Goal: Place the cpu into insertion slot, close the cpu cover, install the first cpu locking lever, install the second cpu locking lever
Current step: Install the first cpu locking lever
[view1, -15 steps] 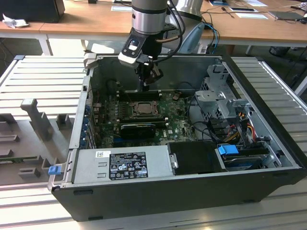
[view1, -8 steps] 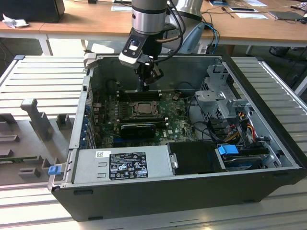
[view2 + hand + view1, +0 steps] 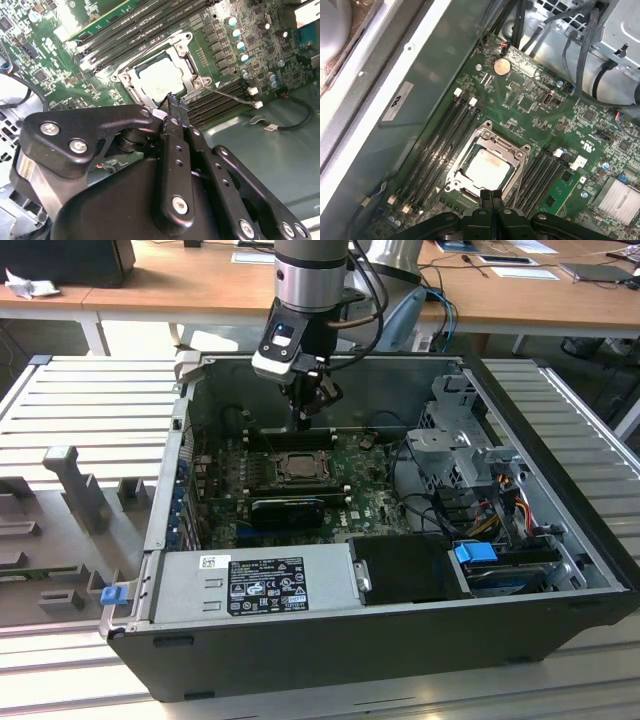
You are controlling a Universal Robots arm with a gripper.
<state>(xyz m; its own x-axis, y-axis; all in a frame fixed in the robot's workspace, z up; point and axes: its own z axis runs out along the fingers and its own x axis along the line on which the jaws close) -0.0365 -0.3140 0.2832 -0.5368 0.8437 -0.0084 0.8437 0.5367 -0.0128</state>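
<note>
Open computer case (image 3: pixel 300 650) lay on a slatted metal table (image 3: pixel 570 410), wooden desks (image 3: pixel 180 285) behind; the arm (image 3: pixel 310 280) reached down into it over the green motherboard (image 3: pixel 375 505). The cpu (image 3: pixel 488 168) sat flat in the insertion slot (image 3: pixel 472 151), metal top up, square with no long axis, edges parallel to the memory slots (image 3: pixel 440 145), and the cpu cover (image 3: pixel 506 142) lay down around it. The gripper (image 3: pixel 491 196) hung near the slot's edge, fingers pressed together with nothing seen between them.
</note>
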